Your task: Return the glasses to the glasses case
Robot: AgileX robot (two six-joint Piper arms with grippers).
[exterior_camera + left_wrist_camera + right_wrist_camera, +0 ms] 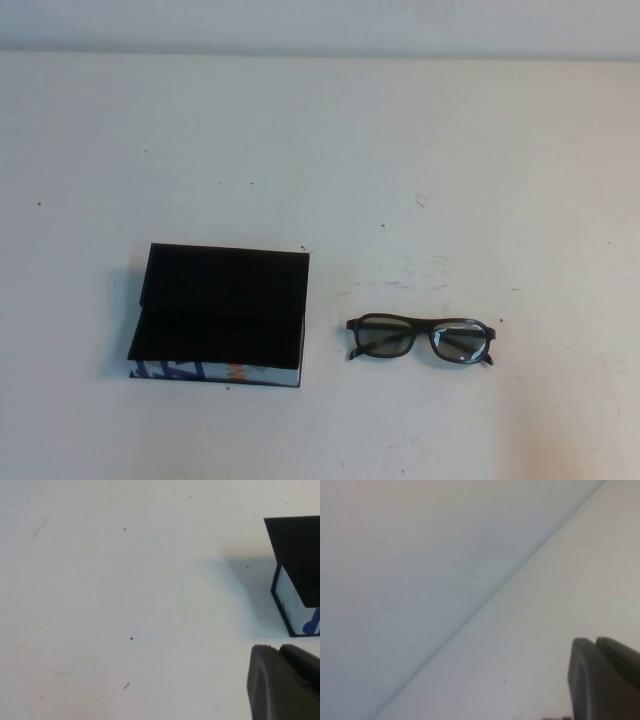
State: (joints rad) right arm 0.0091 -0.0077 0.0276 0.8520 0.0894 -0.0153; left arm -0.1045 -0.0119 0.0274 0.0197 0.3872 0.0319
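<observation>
Black glasses (421, 338) right of glasses case (220, 312); left tool (285, 682), right tool (605, 680) state unclear.

Glasses (421, 339) beside open glasses case (220, 315)

a white, lightly speckled table (320, 150) — a pale wall (320, 22) behind it.

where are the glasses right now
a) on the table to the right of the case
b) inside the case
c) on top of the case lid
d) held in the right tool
a: the high view shows the glasses lying on the white table, apart from the glasses case and on its right; neither tool is near them, the left tool and the right tool each showing only at its wrist view's edge.
</observation>
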